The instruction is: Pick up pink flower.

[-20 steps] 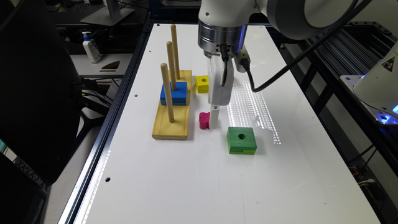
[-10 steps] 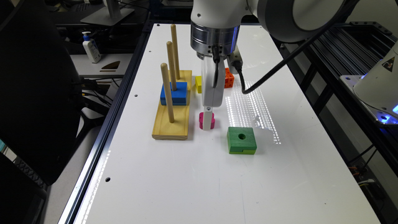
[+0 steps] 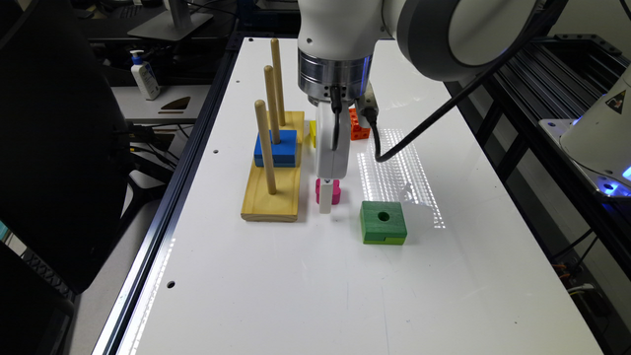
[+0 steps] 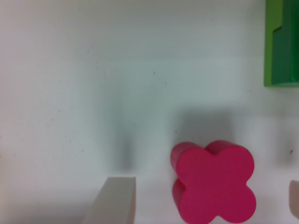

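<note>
The pink flower (image 3: 335, 192) is a small magenta four-lobed block lying flat on the white table (image 3: 305, 291), between the wooden peg base and the green block. My gripper (image 3: 326, 199) is down at table level around it, one white finger standing in front of the flower in the exterior view. In the wrist view the pink flower (image 4: 217, 183) lies between my two fingers (image 4: 117, 200), nearer the far one and apart from the near one. The gripper (image 4: 206, 189) is open.
A wooden base (image 3: 272, 190) with three upright pegs and a blue block (image 3: 276, 148) stands close on the exterior view's left. A green square block (image 3: 383, 223) with a hole sits on the right, also seen as the green block (image 4: 281, 44). Yellow (image 3: 312, 133) and orange (image 3: 359, 126) blocks lie behind the wrist.
The gripper has shifted toward the exterior view's left, from beside the pink flower to over it, and has come down around it. The flower has not moved.
</note>
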Robot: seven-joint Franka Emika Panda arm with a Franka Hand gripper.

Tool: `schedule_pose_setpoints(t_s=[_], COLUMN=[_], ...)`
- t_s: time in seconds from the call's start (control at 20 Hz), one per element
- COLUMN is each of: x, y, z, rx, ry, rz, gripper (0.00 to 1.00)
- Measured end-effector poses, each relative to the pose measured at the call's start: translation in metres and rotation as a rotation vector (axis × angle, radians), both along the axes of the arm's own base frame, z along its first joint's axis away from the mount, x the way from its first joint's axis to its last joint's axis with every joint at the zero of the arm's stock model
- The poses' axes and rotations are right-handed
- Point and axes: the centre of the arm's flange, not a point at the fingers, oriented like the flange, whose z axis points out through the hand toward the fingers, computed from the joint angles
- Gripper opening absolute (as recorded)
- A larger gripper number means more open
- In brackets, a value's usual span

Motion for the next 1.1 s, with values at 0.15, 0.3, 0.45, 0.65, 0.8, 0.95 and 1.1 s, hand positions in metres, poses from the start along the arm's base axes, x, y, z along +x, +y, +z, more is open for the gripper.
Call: schedule_pose_setpoints(t_s=[0.15, 0.3, 0.45, 0.65, 0.8, 0.95, 1.1], x=[0.000, -0.001, -0.002, -0.001, -0.001, -0.001, -0.002], y=[0.000, 0.000, 0.000, 0.000, 0.000, 0.000, 0.000], z=[0.000, -0.006, -0.014, -0.015, -0.015, -0.015, -0.015], rx=[0.000, 0.000, 0.001, 0.001, 0.001, 0.001, 0.001], ry=[0.000, 0.008, 0.008, 0.006, 0.006, 0.006, 0.007], rz=[0.000, 0.000, -0.001, -0.001, -0.001, -0.001, -0.001], gripper=[1.00, 1.00, 1.00, 1.00, 0.00, 0.00, 0.00])
